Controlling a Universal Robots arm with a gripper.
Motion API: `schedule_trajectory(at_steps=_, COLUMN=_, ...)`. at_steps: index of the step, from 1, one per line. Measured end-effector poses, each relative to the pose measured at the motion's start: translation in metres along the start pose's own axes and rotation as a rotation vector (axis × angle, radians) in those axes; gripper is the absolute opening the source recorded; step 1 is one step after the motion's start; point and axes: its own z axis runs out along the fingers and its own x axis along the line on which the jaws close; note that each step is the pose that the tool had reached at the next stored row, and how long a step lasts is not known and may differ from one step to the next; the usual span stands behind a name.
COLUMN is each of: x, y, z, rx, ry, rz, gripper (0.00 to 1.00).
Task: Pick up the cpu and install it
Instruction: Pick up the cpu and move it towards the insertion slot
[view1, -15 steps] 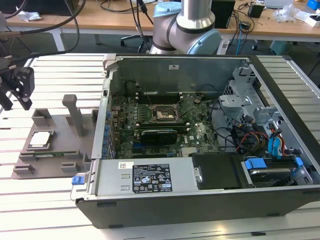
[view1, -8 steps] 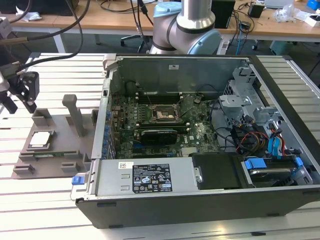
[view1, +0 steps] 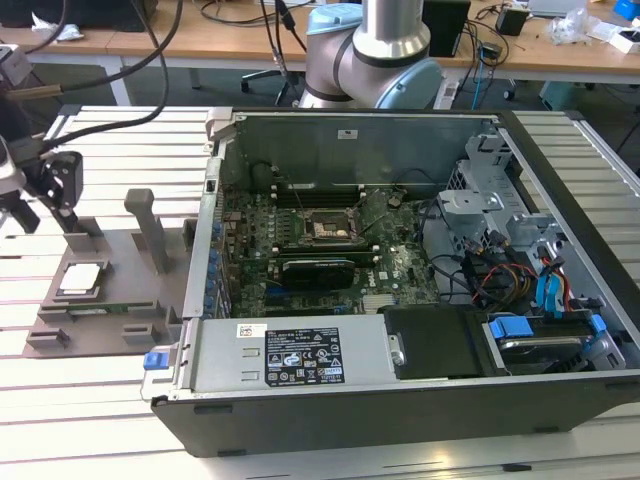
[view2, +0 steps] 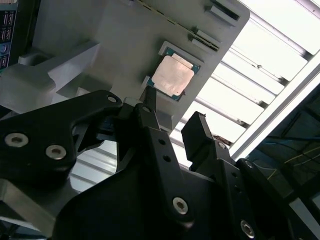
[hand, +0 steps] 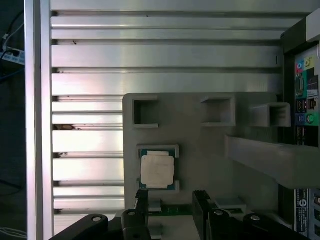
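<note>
The cpu (view1: 80, 278) is a small square chip with a silvery top. It lies flat in a shallow recess of the grey fixture plate (view1: 120, 262) at the exterior view's left. Both wrist views show the cpu (view2: 172, 75) (hand: 157, 170) resting there alone. My gripper (view1: 62, 200) hangs above the fixture's far edge, a short way off the chip. In both wrist views the gripper (view2: 172, 119) (hand: 171, 202) is open, its two black fingers (view2: 150, 112) apart with nothing between them. The black socket frame (view1: 325, 228) sits on the motherboard inside the open computer case (view1: 300, 365).
A grey upright post (view1: 155, 232) and several small blocks rise from the fixture near the chip. A long black card (view1: 315, 268) lies just in front of the socket. Drive cages and cables (view1: 500, 270) crowd the case's right. The table (view1: 60, 400) is slatted aluminium.
</note>
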Motion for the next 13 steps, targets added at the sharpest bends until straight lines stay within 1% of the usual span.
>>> schedule_trajectory(at_steps=4, x=0.0001, y=0.0, z=0.0034, rx=-0.0001, ry=0.0, rz=0.0, gripper=0.48)
schedule_trajectory(at_steps=9, x=0.0002, y=0.0, z=0.0103, rx=0.0, ry=0.0, rz=0.0, gripper=0.48)
schedule_trajectory(at_steps=13, x=0.0003, y=0.0, z=0.0132, rx=-0.0001, ry=0.0, rz=0.0, gripper=0.48)
